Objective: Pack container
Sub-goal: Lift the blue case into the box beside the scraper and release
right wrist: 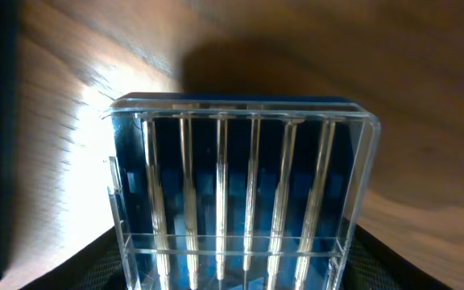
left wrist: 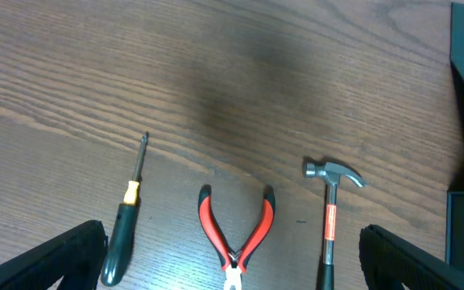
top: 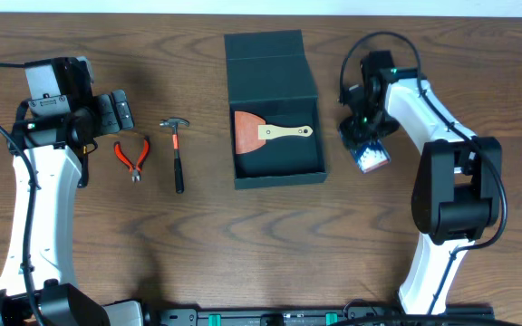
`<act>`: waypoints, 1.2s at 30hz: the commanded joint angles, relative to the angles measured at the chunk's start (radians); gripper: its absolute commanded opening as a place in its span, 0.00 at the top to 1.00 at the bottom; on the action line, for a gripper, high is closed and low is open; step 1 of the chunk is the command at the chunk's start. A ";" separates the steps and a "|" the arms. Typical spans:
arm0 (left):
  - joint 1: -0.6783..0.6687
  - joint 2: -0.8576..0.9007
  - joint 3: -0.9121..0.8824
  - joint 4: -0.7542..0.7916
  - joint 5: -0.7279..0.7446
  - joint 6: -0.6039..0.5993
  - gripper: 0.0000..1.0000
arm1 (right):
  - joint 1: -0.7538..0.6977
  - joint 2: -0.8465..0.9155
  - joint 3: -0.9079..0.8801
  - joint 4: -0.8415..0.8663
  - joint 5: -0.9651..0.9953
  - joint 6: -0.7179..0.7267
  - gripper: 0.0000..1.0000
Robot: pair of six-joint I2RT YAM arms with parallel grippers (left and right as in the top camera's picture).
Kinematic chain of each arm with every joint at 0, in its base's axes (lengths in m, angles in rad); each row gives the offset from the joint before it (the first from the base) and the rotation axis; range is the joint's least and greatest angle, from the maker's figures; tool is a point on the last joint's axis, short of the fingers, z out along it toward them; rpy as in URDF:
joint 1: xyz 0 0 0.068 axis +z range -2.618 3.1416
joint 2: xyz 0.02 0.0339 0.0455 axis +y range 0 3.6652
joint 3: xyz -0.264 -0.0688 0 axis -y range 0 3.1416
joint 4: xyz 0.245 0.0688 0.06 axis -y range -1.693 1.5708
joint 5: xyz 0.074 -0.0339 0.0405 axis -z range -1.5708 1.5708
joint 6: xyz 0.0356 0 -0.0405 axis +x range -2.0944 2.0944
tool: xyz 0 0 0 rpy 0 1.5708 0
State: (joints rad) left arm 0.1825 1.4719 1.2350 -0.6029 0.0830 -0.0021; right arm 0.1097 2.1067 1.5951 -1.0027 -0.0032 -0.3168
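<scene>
Our right gripper (top: pixel 363 138) pinched a clear case (right wrist: pixel 240 193) of slim metal tools just right of the open container (top: pixel 284 163); our left gripper (top: pixel 116 112) hung spread near the pliers (left wrist: pixel 235 234)

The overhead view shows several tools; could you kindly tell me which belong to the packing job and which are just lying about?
Job in hand: container, lid open; scraper lying inside it; clear plastic case held by the right gripper.

Lying about on the table, untouched, possibly packed later: pliers; hammer; screwdriver.
</scene>
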 commanded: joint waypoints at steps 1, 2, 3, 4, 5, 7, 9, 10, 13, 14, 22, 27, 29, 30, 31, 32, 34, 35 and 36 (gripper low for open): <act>0.004 0.011 0.018 -0.003 0.003 0.009 0.02 | 0.020 -0.058 0.119 -0.048 -0.007 0.018 0.71; 0.004 0.011 0.018 -0.002 0.003 0.009 0.02 | 0.024 -0.069 0.152 -0.074 -0.013 0.018 0.76; 0.004 0.011 0.018 -0.003 0.003 0.009 0.02 | 0.033 -0.080 0.190 -0.103 -0.021 0.018 0.82; 0.004 0.011 0.018 -0.003 0.003 0.009 0.02 | 0.041 -0.093 0.220 -0.123 -0.028 0.017 0.85; 0.004 0.011 0.018 -0.003 0.003 0.009 0.02 | 0.051 -0.103 0.248 -0.137 -0.031 0.017 0.86; 0.004 0.011 0.018 -0.003 0.003 0.009 0.02 | 0.080 -0.129 0.301 -0.165 -0.032 0.011 0.98; 0.004 0.011 0.018 -0.003 0.003 0.009 0.02 | 0.112 -0.149 0.328 -0.181 -0.053 -0.035 0.99; 0.004 0.011 0.018 -0.002 0.003 0.009 0.02 | 0.134 -0.162 0.336 -0.191 -0.083 -0.093 0.99; 0.004 0.011 0.018 -0.003 0.003 0.009 0.02 | 0.204 -0.185 0.337 -0.194 -0.130 -0.206 0.99; 0.004 0.011 0.018 -0.003 0.003 0.009 0.02 | 0.228 -0.185 0.337 -0.194 -0.135 -0.245 0.99; 0.004 0.011 0.018 -0.003 0.003 0.009 0.02 | 0.352 -0.127 0.325 -0.195 -0.135 -0.700 0.99; 0.004 0.011 0.018 -0.002 0.003 0.009 0.02 | 0.360 -0.052 0.324 -0.198 -0.136 -0.811 0.99; 0.004 0.011 0.018 -0.003 0.003 0.009 0.02 | 0.363 -0.023 0.324 -0.208 -0.137 -0.810 0.99; 0.004 0.011 0.018 -0.002 0.003 0.009 0.02 | 0.366 -0.010 0.324 -0.215 -0.143 -0.810 0.99; 0.004 0.011 0.018 -0.003 0.003 0.009 0.02 | 0.370 0.006 0.324 -0.227 -0.156 -0.811 0.99; 0.004 0.011 0.018 -0.003 0.003 0.009 0.01 | 0.375 0.019 0.324 -0.238 -0.167 -0.811 0.99; 0.004 0.011 0.018 -0.002 0.003 0.009 0.02 | 0.387 0.043 0.324 -0.259 -0.171 -0.811 0.99; 0.004 0.011 0.018 -0.003 0.003 0.009 0.02 | 0.393 0.054 0.324 -0.263 -0.170 -0.811 0.99; 0.004 0.011 0.018 -0.002 0.003 0.009 0.02 | 0.400 0.064 0.324 -0.264 -0.170 -0.811 0.99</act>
State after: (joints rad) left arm 0.1825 1.4719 1.2350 -0.6029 0.0830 -0.0021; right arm 0.4816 2.1498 1.9202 -1.2621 -0.1429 -1.0946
